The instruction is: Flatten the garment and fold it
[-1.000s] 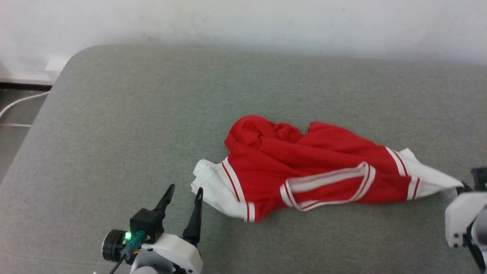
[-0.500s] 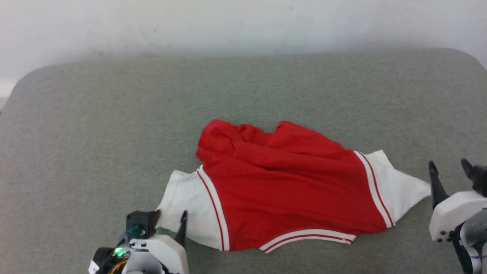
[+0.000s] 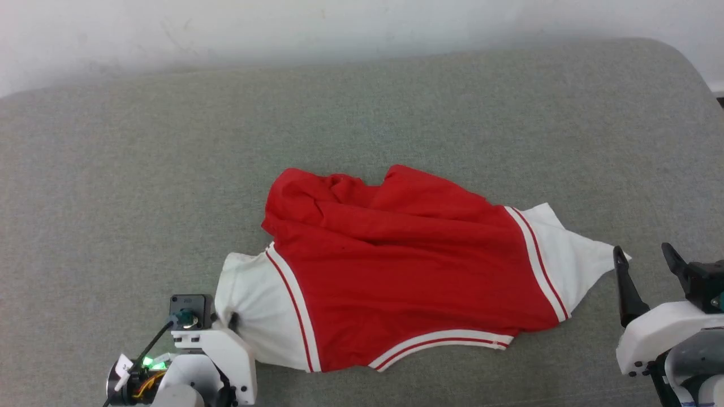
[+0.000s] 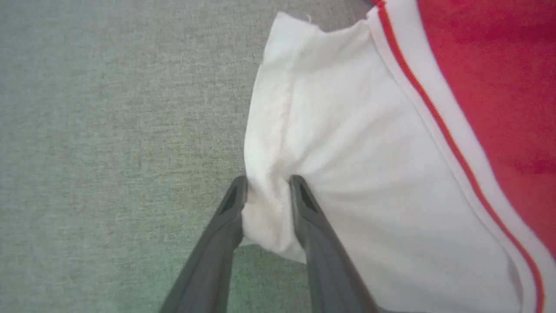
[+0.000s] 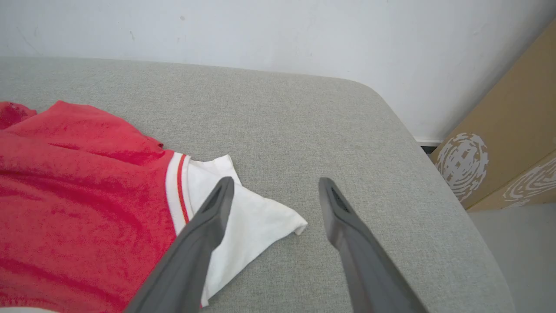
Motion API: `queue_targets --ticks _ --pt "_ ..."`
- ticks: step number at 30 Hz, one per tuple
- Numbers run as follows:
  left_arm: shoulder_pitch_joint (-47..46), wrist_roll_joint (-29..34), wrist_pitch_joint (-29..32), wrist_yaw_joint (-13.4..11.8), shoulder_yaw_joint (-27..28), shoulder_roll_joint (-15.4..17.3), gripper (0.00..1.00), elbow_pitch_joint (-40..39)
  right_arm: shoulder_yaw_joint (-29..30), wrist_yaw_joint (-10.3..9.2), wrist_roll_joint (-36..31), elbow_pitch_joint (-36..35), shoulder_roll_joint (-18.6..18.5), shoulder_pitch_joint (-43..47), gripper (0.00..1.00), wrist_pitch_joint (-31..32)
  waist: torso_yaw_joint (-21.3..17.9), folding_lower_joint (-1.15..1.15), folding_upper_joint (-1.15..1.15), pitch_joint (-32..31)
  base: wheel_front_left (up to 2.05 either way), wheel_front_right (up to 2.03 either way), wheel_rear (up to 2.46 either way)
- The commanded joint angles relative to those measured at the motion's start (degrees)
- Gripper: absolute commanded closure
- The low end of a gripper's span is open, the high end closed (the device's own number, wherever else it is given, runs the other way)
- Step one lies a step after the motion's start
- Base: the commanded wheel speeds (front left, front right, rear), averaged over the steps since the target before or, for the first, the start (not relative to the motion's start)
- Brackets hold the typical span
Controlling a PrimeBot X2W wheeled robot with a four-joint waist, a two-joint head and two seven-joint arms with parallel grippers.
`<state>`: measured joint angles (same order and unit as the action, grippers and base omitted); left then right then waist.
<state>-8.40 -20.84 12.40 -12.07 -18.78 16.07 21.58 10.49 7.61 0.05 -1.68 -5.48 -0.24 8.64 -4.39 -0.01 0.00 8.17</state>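
Note:
The garment (image 3: 407, 265), red with white sleeves and striped trim, lies spread across the grey cushion (image 3: 169, 169), its far part still bunched. My left gripper (image 3: 231, 323) is at the left white sleeve (image 4: 347, 174). In the left wrist view its two fingers (image 4: 236, 204) pinch a gathered fold of that sleeve's edge. Off the right sleeve tip (image 5: 286, 221), my right gripper (image 3: 645, 261) is open with nothing between its fingers. In the right wrist view one of those fingers (image 5: 217, 204) hovers over the white cloth.
A pale wall runs behind the cushion. The cushion's rounded right corner (image 5: 391, 113) drops to the floor, where cardboard boxes (image 5: 499, 143) stand. Bare cushion lies beyond the garment and to its left.
The camera has swung right. The garment went from crumpled to spread out. My right gripper let go of the right sleeve and opened. My left gripper moved onto the left sleeve and closed on it.

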Motion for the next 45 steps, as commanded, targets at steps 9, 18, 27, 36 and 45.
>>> queue_targets --ticks 9,18,27,36,45 --pt "-1.2 -1.1 -14.6 -3.5 6.9 1.1 1.0 -1.6 -0.2 -0.12 -0.6 1.4 0.4 1.5 0.0 1.5 2.2 0.01 0.0 -0.9 0.0 0.0 0.0" --pt "0.6 -2.3 -19.4 -0.4 5.8 0.2 0.0 -2.5 -7.1 -0.12 1.5 3.1 -3.4 -2.3 0.0 5.6 7.5 0.01 0.0 -1.7 0.0 0.0 0.0" --pt "-0.5 0.0 -25.5 2.8 0.8 -3.4 0.0 -5.9 -21.3 -0.12 8.9 13.0 -12.5 -17.1 0.0 17.3 16.0 0.01 0.0 0.9 0.0 0.0 0.0" --pt "-1.3 1.1 -26.7 4.2 -2.6 -6.5 0.0 -6.0 -28.4 -0.12 13.6 30.4 -18.9 -29.5 0.0 25.2 24.2 0.01 0.0 4.7 0.0 0.0 0.0" --pt "-1.2 1.2 -27.2 4.2 -2.5 -7.8 0.0 -5.1 -37.3 -0.12 19.2 39.1 -22.7 -30.6 1.0 27.9 27.5 0.01 0.0 5.3 0.0 0.0 0.0"
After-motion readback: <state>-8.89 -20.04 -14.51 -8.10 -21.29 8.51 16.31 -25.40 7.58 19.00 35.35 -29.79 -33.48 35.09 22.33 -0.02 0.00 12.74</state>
